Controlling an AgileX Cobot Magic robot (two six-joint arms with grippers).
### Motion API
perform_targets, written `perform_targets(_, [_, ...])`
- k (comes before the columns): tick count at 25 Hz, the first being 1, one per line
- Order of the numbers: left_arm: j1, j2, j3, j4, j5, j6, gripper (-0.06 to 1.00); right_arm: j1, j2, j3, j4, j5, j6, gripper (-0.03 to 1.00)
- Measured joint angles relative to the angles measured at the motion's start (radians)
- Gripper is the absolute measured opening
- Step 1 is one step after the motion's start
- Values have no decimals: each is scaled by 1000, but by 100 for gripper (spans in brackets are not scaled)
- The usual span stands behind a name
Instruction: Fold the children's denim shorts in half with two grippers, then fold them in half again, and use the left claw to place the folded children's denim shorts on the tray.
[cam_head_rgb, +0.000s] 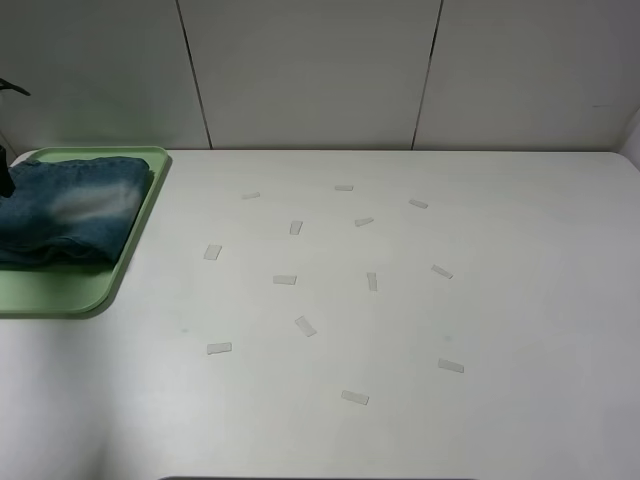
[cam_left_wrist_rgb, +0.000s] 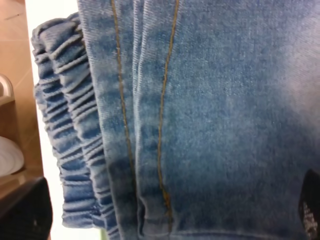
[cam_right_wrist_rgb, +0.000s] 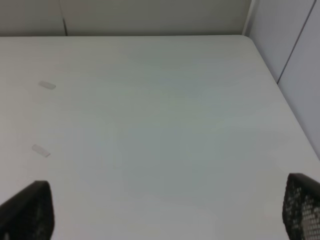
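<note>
A: Shorts (cam_head_rgb: 70, 215), folded into a thick denim bundle, lie on the pale green tray (cam_head_rgb: 60, 292) at the surface's (cam_head_rgb: 400, 320) nine o'clock edge.

B: And the left claw (cam_left_wrist_rgb: 165, 220)?

A: Right over the denim, its two black tips at the sides of the wrist view, spread wide with nothing between them but cloth below. The gathered waistband (cam_left_wrist_rgb: 65, 125) bunches beside the orange-stitched seams.

B: Anything around the tray?

A: Small pale tape strips (cam_head_rgb: 285, 280) scattered across the middle, from about ten o'clock to five o'clock, all well apart from the tray.

B: The right claw (cam_right_wrist_rgb: 165, 210)?

A: Jaws apart, above bare white surface near the three o'clock corner, gripping nothing.
</note>
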Motion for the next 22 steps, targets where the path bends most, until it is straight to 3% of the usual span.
perform_targets(13, [0, -41, -97, -41, 318, -48, 99, 0, 0, 0, 0, 0, 0, 69])
perform_targets(17, [0, -101, -97, -44, 383, -58, 99, 0, 0, 0, 0, 0, 0, 69])
perform_targets(22, [0, -187, -97, -47, 387, -61, 99, 0, 0, 0, 0, 0, 0, 69])
